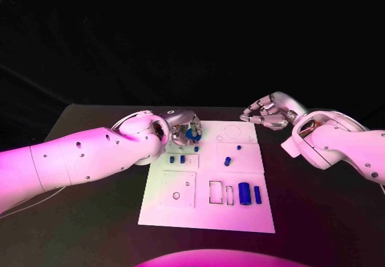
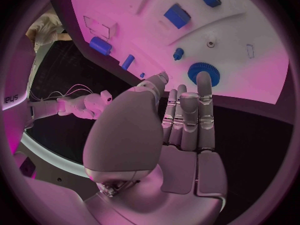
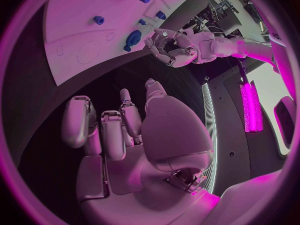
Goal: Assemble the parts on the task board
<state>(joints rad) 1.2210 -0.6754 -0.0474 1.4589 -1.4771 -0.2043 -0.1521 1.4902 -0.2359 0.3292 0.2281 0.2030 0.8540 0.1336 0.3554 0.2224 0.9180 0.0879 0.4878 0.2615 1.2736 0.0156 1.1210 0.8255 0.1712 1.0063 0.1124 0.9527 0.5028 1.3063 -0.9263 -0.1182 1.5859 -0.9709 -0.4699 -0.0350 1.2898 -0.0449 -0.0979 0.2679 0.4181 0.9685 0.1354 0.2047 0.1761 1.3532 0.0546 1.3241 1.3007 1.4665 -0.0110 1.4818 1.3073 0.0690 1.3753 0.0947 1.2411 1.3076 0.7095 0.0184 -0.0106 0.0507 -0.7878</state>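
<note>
The white task board (image 1: 207,217) lies in the middle of the table. A blue gear (image 1: 191,134) sits at its far left corner, and my left hand (image 1: 181,124) hovers right over it with fingers stretched out, holding nothing. In the left wrist view one fingertip (image 2: 204,80) reaches the edge of the gear (image 2: 204,71). My right hand (image 1: 268,113) hangs off the board's far right corner, fingers loosely bent and empty. Small blue parts (image 1: 227,161) lie mid-board. A thick blue cylinder (image 1: 243,193) and a slim one (image 1: 257,193) lie nearer me.
Two small blue blocks (image 1: 176,159) sit left of centre, near a small peg (image 1: 196,148). Outlined rectangular slots (image 1: 215,192) and a circle outline (image 1: 232,132) mark the board. Black table (image 1: 96,222) surrounds it on all sides.
</note>
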